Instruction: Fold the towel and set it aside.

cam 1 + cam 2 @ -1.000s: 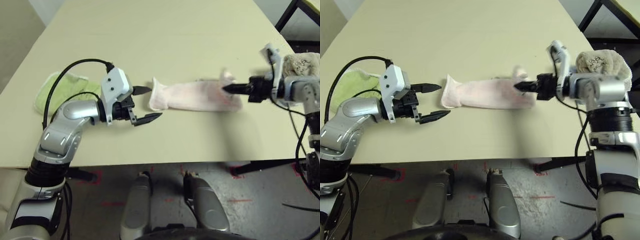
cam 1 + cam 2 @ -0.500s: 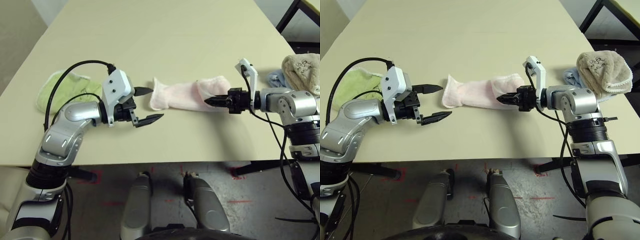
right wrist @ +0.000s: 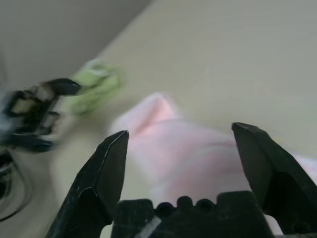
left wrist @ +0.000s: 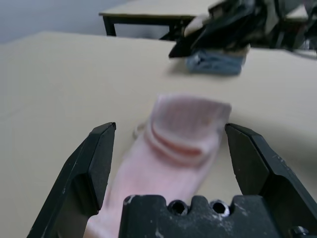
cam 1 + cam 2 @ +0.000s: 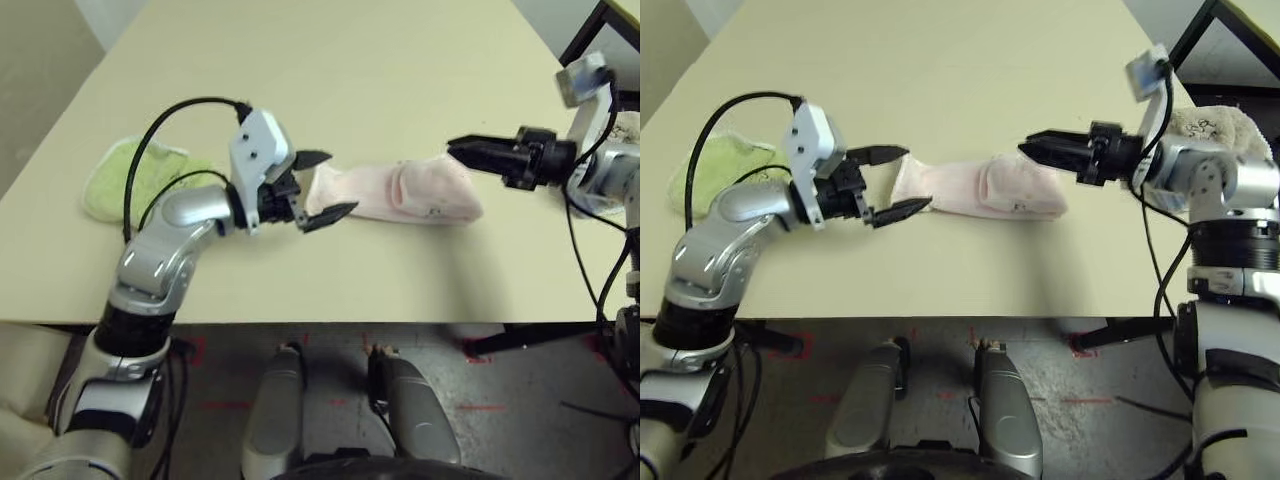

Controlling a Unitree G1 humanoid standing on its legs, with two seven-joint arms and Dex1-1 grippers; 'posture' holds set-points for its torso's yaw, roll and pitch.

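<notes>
Left gripper (image 5: 321, 187): fingers spread wide, empty, straddling the towel's left end. Towel (image 5: 395, 193): long folded strip on the table (image 5: 400, 60), right end doubled over. Judged light, limp, non-slip terry; pinch both layers at an end. Right gripper (image 5: 470, 150): spread open, empty, above the towel's right end.

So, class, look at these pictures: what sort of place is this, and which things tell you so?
Probably a robotics lab or test room, not a home. A plain pale table holds just a few cloths, with the pink towel between two robot arms. Red tape marks dot a bare concrete floor, and a second work table stands behind.
</notes>
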